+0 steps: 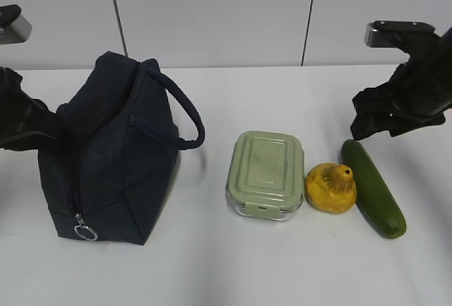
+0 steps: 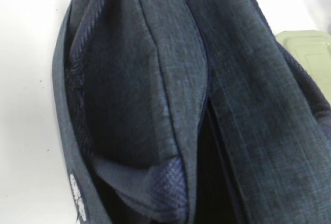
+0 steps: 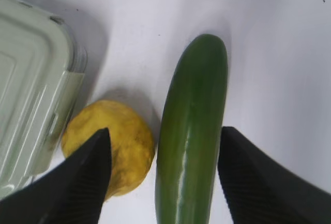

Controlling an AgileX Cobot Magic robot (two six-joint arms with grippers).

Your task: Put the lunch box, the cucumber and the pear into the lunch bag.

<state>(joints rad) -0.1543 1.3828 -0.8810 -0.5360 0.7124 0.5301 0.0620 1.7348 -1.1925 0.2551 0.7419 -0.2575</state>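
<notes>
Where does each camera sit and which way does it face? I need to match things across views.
Exterior: in front, looking down at a slant over the table; both dark arms show at the edges.
Left wrist: pressed close to the lunch bag; no fingers visible.
Right wrist: looks down between open fingers at the cucumber and pear.
Shared: the lunch box shows in all three.
</notes>
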